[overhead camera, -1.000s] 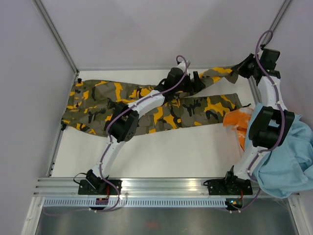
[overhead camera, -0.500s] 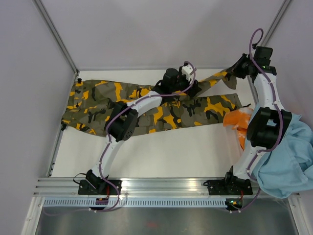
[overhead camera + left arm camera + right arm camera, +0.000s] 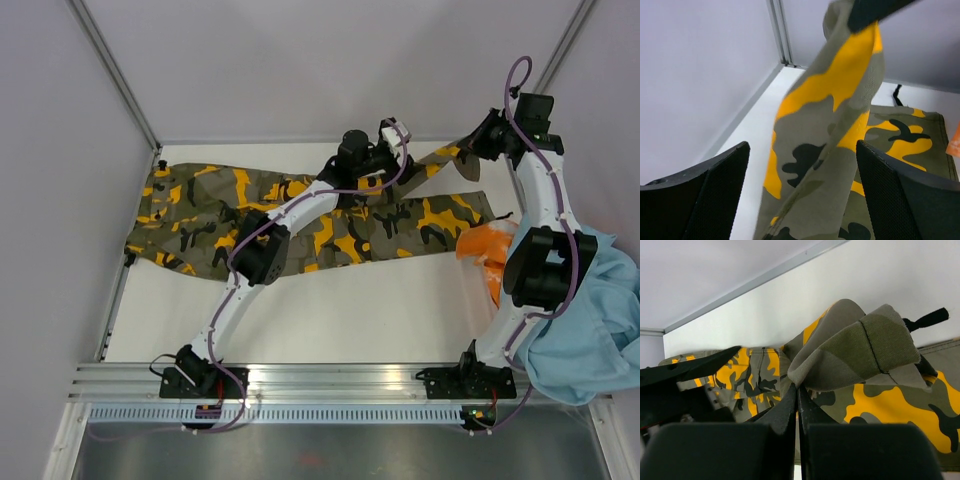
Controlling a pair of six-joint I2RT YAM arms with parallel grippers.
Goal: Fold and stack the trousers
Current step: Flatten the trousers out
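The camouflage trousers [image 3: 200,205] lie spread across the far half of the white table, waist at the left. My right gripper [image 3: 478,140] is shut on the end of the far leg and holds it lifted off the table at the back right; the pinched cloth [image 3: 860,345] bunches above its closed tips [image 3: 799,390]. My left gripper [image 3: 398,160] is open beside that raised leg. In the left wrist view the taut leg [image 3: 830,150] runs between its spread fingers [image 3: 705,195] up to the right gripper [image 3: 875,10].
A crumpled orange garment [image 3: 485,245] lies at the right table edge, and a light-blue garment [image 3: 590,320] hangs beside the right arm. Grey walls and metal frame posts [image 3: 120,85] close in the back and sides. An aluminium rail [image 3: 340,380] runs along the near edge.
My right gripper has moved the leg end slightly left. My left wrist has turned and shifted a little right, closer under the raised leg.
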